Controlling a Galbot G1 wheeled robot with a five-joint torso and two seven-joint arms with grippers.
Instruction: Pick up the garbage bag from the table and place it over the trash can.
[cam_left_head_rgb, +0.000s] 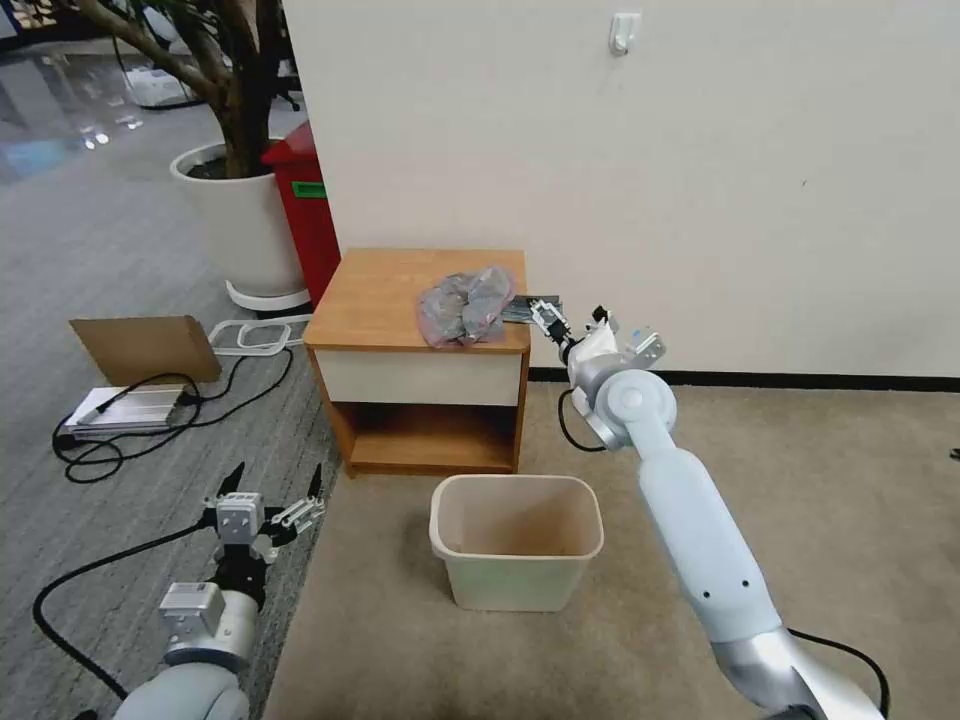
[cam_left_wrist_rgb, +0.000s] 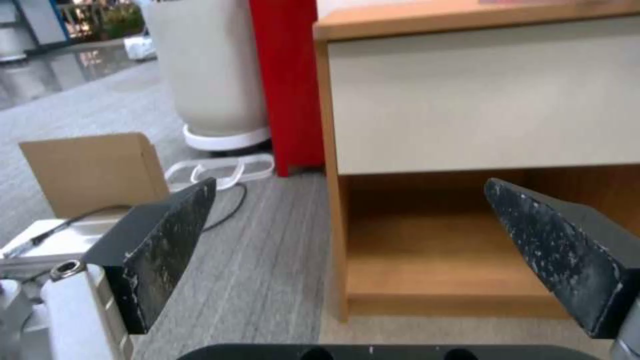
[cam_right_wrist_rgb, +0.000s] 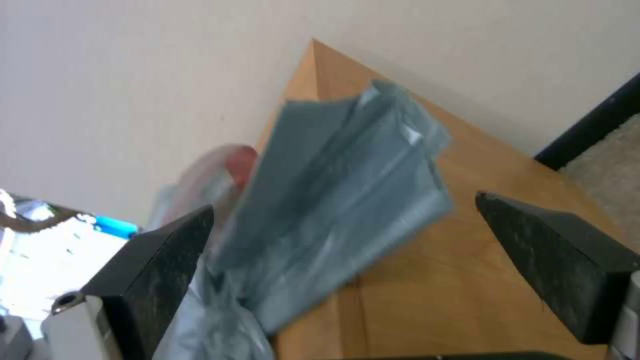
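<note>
The left hand (cam_left_head_rgb: 272, 485) is hanging low over the floor, well to the left of the counter (cam_left_head_rgb: 380, 290) and below its top, its fingers spread and holding nothing. On the counter's top, toward its right front corner, the garbage bag (cam_left_head_rgb: 466, 305) is lying in a crumpled heap, with its flat dark grey end sticking out on the right. The right hand (cam_left_head_rgb: 552, 321) is hovering at the counter's right edge, touching or nearly touching that end, fingers released and empty. The bag is lying leftward from this hand, so the right arm is clearly the nearer one, and I judge the bag's flat end is ready to be gripped. The trash can (cam_left_head_rgb: 517, 552) is standing on the floor in front of the counter.

The left wrist view is facing the counter's drawer front and lower shelf. The right wrist view is showing the bag's flat end lying between the open fingers, its long axis running away from the hand, with the bag's pinkish edge (cam_right_wrist_rgb: 220, 172) behind it.
</note>
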